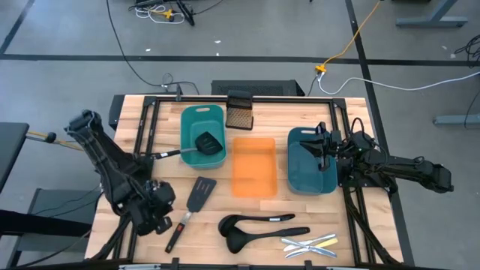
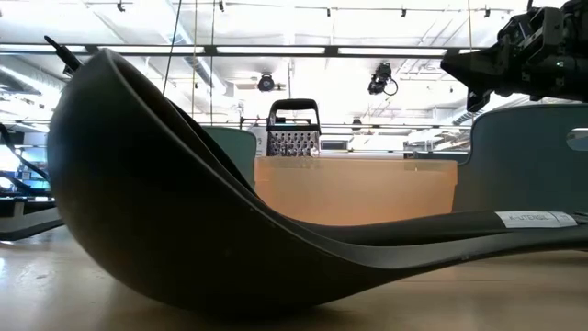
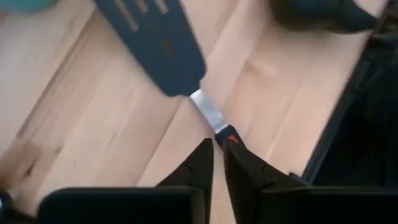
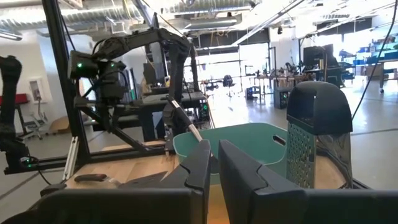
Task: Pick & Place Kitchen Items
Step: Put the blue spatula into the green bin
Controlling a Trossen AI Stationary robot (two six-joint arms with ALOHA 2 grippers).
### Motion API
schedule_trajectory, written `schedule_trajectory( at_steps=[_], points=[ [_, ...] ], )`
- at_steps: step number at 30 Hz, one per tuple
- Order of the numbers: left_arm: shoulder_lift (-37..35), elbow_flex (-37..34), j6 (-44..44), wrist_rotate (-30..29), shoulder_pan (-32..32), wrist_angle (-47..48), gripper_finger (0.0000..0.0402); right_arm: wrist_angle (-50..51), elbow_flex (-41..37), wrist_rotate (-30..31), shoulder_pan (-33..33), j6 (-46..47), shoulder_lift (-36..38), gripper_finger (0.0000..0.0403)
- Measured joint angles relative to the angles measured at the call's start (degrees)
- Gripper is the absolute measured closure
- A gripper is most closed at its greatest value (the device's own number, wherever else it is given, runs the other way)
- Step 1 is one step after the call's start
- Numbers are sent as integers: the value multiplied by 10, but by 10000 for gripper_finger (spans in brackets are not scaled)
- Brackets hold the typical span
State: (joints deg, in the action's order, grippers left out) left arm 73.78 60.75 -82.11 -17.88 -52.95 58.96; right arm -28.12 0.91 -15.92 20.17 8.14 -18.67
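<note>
High view, left gripper (image 1: 166,223): low on the left, just left of the handle of a spatula (image 1: 192,203) that lies on the wood table (image 1: 292,206).
High view, other spatula (image 1: 196,147): its black head sits in the teal tray (image 1: 202,135), upper middle of the frame.
High view, ladles (image 1: 259,226): two black ones lie side by side at the bottom middle.
High view, cutlery (image 1: 309,244): small silver and yellow pieces, bottom right.
High view, right gripper (image 1: 324,146): over the blue tray (image 1: 309,159), right of the orange tray (image 1: 253,166).
Low view: a big black ladle (image 2: 184,221) fills the frame.
Left wrist view: the fingers (image 3: 202,163) have a thin gap, with nothing between the tips; the handle lies beyond them.
Right wrist view: the fingers (image 4: 202,163) are nearly together and hold nothing.
</note>
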Motion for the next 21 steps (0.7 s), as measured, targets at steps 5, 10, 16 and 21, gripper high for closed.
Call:
schedule_trajectory(
  at_steps=[5,10,16,21],
  points=[
    [35,0,-68,17,0,-7,298,0,0,0,0,4,0,359],
    [77,0,-91,29,4,-18,226,0,0,0,0,4,0,359],
    [127,-1,-123,45,21,-59,165,0,0,0,0,4,0,359],
    [168,-1,-165,67,37,-84,146,1,0,0,0,4,0,359]
  ],
)
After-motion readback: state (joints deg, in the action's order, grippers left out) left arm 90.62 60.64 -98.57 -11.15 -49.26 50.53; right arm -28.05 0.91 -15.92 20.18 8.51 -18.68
